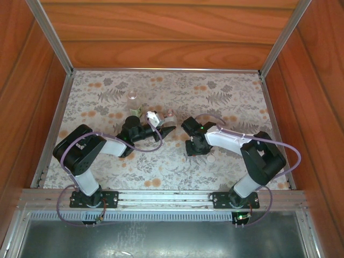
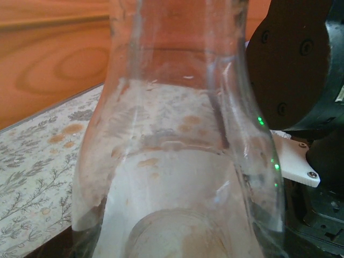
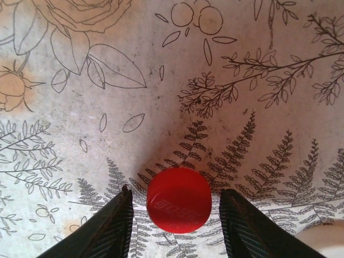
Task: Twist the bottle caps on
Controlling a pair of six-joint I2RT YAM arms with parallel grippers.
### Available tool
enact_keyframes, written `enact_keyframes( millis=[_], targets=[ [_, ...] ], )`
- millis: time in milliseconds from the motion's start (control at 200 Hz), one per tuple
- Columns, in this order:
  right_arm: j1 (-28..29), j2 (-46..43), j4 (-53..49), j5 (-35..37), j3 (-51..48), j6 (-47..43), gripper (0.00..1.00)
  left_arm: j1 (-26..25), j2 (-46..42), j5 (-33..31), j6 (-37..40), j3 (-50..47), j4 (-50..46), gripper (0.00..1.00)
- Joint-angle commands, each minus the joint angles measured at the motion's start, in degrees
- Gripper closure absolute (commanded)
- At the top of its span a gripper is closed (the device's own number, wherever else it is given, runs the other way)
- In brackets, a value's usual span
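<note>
1. The right gripper (image 3: 174, 192) hangs over the red cap (image 3: 178, 200), which lies flat on the floral tabletop (image 3: 258, 134). Its fingers (image 3: 110, 226) are released, with a gap on each side and the cap roughly centred.
2. Step in hand, by the look of it: picking up the red cap. It should close evenly, low on the side wall. The cap is small and smooth, so an off-centre pinch would likely squirt it out.
3. It should lift the cap level, so the threads can start square.
4. The left gripper (image 1: 164, 128) is part open. The clear bottle (image 2: 177, 134) sits right against its camera and looks held. It should hold the bottle rigid for threading.
5. The white cap (image 1: 211, 159) lies just beside the right gripper, so the lift should avoid nudging it. The second bottle (image 1: 131, 97) stands farther back.
</note>
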Motion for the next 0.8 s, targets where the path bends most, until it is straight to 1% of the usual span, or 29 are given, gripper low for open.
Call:
enact_keyframes(
  millis=[0,145,375,605,800],
  targets=[
    [0.1,1.0,-0.3,-0.7,0.7,0.5,0.53,-0.5,-0.7,1.4,0.1,-0.4,0.2,0.48],
    [0.1,1.6,-0.1,-0.7,0.7,0.4,0.56,-0.5,-0.8,1.3,0.0,-0.3,0.2,0.48],
    [0.1,1.6,-0.4,-0.8,1.0,0.2,0.65,-0.5,-0.5,1.3,0.0,-0.3,0.1,0.48],
    [0.1,1.0,-1.2,-0.6,1.3,0.0,0.66,-0.5,-0.5,1.3,0.0,-0.3,0.0,0.48],
    [0.0,-1.2,-2.8,-0.7,1.9,-0.6,0.66,-0.5,0.1,1.1,0.5,-0.1,-0.2,0.48]
  ],
)
